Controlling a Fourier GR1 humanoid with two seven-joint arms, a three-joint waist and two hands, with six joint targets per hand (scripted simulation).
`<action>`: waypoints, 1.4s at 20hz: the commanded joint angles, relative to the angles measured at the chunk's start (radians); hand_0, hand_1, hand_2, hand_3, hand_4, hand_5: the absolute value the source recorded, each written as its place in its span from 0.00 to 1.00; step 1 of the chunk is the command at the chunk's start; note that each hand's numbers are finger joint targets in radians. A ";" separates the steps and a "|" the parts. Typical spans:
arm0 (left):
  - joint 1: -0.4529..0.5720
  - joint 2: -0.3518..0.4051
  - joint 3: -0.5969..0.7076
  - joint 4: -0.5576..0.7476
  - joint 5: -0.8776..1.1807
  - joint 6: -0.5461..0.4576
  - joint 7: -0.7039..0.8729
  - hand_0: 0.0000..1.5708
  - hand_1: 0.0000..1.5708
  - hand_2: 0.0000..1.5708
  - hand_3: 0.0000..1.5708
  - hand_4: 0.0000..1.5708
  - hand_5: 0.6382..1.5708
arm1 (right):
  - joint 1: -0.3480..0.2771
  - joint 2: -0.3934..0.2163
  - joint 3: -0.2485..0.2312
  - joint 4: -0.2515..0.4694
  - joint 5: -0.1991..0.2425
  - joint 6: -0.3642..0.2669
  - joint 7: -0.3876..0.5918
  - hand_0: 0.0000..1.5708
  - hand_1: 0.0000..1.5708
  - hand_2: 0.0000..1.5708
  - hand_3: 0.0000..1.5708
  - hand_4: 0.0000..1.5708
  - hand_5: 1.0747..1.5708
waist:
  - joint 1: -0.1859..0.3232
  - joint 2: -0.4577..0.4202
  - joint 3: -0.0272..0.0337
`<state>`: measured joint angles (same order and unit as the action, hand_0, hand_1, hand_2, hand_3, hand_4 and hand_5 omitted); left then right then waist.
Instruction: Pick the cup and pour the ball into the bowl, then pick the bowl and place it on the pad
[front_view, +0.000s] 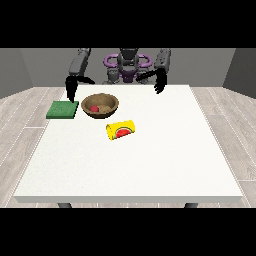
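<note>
Front view shows one wooden bowl (100, 105) with one red ball (94, 108) already inside it, standing on the white bench (150, 165) just right of the one green pad (63, 109), while the one yellow cup (121, 130) lies on its side nearer the camera, its long axis running left-right. The hand at the view's left (71, 89) hangs above the pad's far edge, just left of the bowl, fingers straight and holding nothing, so I judge it the nearer one for lifting the bowl. The hand at the view's right (160, 83) is well apart, also relaxed and empty.

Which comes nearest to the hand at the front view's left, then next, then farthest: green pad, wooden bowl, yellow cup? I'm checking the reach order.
From the hand at the view's left:
1. Green pad, just below the hand.
2. Wooden bowl, right of the pad.
3. Yellow cup, on its side, toward the table's middle.
</note>
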<state>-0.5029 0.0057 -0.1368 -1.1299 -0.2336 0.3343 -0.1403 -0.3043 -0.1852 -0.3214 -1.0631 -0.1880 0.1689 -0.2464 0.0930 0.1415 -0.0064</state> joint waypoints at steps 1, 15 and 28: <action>0.053 0.032 0.025 -0.055 0.113 -0.152 -0.094 0.00 0.00 0.00 0.00 0.00 0.99 | -0.003 0.064 -0.003 0.050 0.019 -0.083 -0.063 0.00 0.00 0.00 0.00 0.20 1.00 | 0.051 0.010 0.0062; 0.103 0.060 0.066 -0.175 0.093 -0.169 -0.096 0.00 0.00 0.00 0.00 0.00 0.99 | -0.190 -0.076 -0.054 0.431 -0.008 -0.020 -0.211 0.00 0.00 0.00 0.00 0.10 0.98 | 0.044 0.073 0.0071; 0.055 0.103 0.091 -0.259 0.150 -0.273 -0.039 0.00 0.00 0.00 0.00 0.30 0.99 | -0.124 -0.032 0.013 0.572 0.135 -0.357 -0.202 1.00 1.00 1.00 0.69 0.54 0.87 | 0.124 0.135 0.0048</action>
<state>-0.4214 0.1286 -0.0238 -1.3638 -0.0839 0.0648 -0.2023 -0.4785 -0.1937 -0.3601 -0.5893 -0.1616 -0.0370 -0.5340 0.1792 0.2166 -0.0299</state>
